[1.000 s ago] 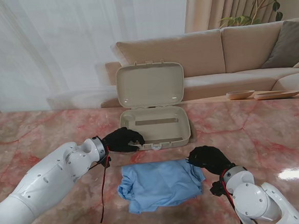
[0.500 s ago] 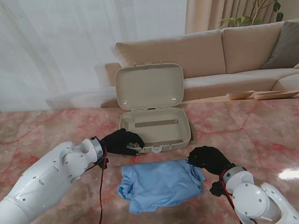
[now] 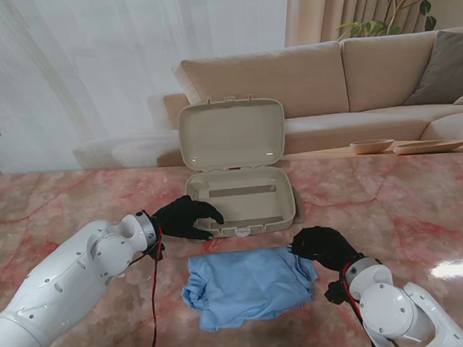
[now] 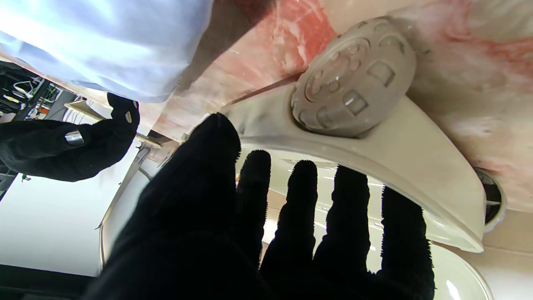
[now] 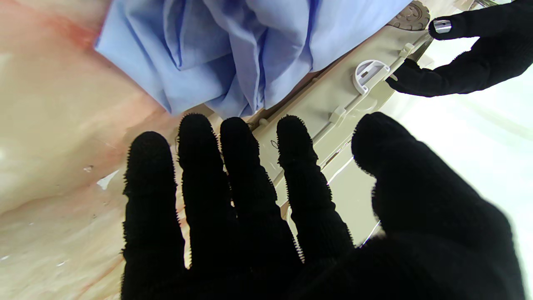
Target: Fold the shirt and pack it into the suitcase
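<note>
The shirt (image 3: 250,286) lies folded on the table (image 3: 392,202), just on my side of the suitcase (image 3: 241,200), which stands open with its lid (image 3: 232,131) upright. My left hand (image 3: 184,219) rests at the suitcase's near left corner, fingers (image 4: 304,196) spread and holding nothing. My right hand (image 3: 322,246) sits at the shirt's right edge, fingers (image 5: 237,158) apart and straight, gripping nothing. In the left wrist view a round wheel (image 4: 354,89) shows on the case's corner. I can read no writing or brand anywhere.

Pink marble table (image 3: 425,208): open suitcase (image 3: 241,195), folded blue shirt (image 3: 247,285).
</note>
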Robot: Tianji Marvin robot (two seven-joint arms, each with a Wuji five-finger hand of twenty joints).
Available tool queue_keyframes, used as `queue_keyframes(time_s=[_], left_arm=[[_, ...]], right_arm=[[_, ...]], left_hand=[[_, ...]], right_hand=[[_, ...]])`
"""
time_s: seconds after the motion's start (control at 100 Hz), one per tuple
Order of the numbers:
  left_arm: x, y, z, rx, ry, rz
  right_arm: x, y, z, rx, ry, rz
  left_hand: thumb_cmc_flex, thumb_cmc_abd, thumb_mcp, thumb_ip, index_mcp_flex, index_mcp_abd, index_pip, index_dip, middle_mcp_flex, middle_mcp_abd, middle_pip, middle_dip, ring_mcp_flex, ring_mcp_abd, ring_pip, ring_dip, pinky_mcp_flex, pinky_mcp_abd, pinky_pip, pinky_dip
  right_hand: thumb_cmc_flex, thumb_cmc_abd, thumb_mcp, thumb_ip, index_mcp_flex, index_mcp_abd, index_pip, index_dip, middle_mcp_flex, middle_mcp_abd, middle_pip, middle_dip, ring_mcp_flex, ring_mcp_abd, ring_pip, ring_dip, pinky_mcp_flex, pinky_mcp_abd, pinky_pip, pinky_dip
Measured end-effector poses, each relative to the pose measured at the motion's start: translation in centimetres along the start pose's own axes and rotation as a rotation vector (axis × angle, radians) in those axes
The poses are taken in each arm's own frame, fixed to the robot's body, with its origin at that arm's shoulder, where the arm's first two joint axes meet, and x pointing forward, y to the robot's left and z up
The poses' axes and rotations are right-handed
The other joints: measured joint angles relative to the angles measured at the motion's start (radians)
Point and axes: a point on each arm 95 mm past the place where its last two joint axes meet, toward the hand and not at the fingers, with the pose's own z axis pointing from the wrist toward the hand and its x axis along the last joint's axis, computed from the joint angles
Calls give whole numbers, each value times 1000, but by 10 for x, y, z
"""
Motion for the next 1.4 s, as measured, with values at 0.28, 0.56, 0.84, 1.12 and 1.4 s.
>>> queue_keyframes(time_s=[0.28, 0.56, 0.84, 1.12, 1.4], left_arm=[[2, -12, -10, 44, -65, 5], [34, -41, -40, 106, -187, -108], [79, -37, -55, 209, -200, -209], [111, -18, -61, 236, -201, -199], [129, 4, -60, 203, -191, -201]], right_arm=[[1, 1, 0, -4, 5, -3], [8, 3, -3, -40, 39, -45], [23, -2, -12, -80, 92, -160], [34, -10, -24, -116, 134, -218], [39, -24, -31, -146, 171, -358]], left_hand=[[0, 11, -1, 0, 0, 0, -22, -20, -11, 6, -2, -5, -3, 0, -1, -6, -2, -3, -2, 13], [31, 145, -296, 18, 0, 0, -75, -21, -11, 36, -24, -16, -9, 20, -2, -13, -3, 18, -3, 58], [-45, 186, -310, 20, 12, 29, -128, -22, -11, 61, -52, -27, -9, 71, -2, -7, -11, 32, -3, 110], [-61, 170, -312, 20, 27, 82, -189, -26, -10, 66, -64, -27, -8, 85, -2, 5, -3, 33, -3, 114], [-60, 131, -310, 20, 26, 116, -212, -34, -10, 67, -64, -13, 2, 86, -2, 25, 23, 34, -2, 116]], right_hand=[[0, 0, 0, 0, 0, 0, 0, 0, 0, 0, 0, 0, 0, 0, 0, 0, 0, 0, 0, 0], [-1, -15, -1, 0, 0, 0, 0, 0, 0, 0, 0, 0, 0, 0, 1, 0, 0, 0, 0, 1], [-14, -75, 29, 0, -2, 0, -87, 54, -44, 0, -7, 0, -5, 0, 1, 0, -24, 0, -6, 1], [-71, -166, 71, -14, -66, 18, -159, 68, -130, 0, -43, -2, -81, -11, -49, 0, -65, -2, -70, 1], [-145, -198, 86, -50, -93, 37, -187, 68, -166, 0, -50, -13, -107, -20, -70, -1, -97, -24, -127, 1]])
